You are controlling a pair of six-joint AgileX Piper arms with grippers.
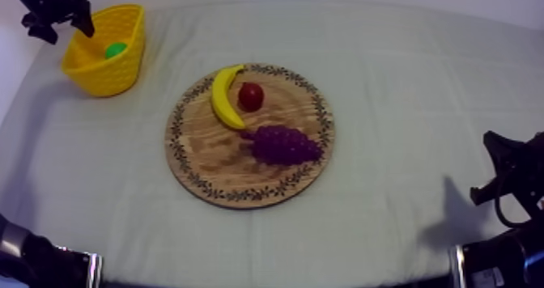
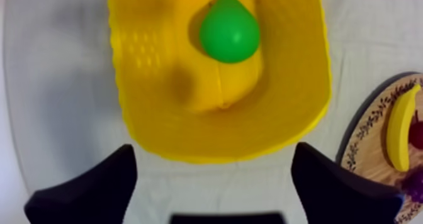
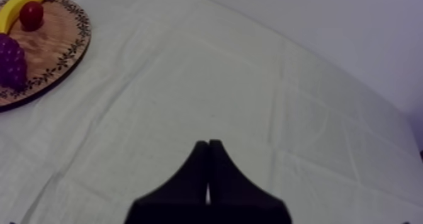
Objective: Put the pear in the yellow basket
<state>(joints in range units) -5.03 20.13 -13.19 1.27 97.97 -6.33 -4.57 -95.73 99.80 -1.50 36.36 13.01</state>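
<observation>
the pear (image 2: 229,33) lay inside the yellow basket (image 2: 157,82), green, on the basket's floor and near its far wall as seen from the left wrist. the basket stood at the table's far left corner in the top view, well apart from the wooden board (image 1: 210,158). the left gripper (image 2: 214,150) hung over the basket's left rim, its 2 black fingers (image 2: 94,189) spread wide with nothing between them.

on the board, in the middle of the table, lay 3 toy fruits: a banana (image 1: 224,97) along the far left part, a small red fruit (image 1: 251,96) just beside it, and a bunch of grapes (image 1: 283,144) nearer the camera. the right gripper (image 3: 208,151) sat low at the right side of the grey-white cloth (image 1: 405,81), fingers pressed together as a narrow wedge on nothing, well apart from the board.
</observation>
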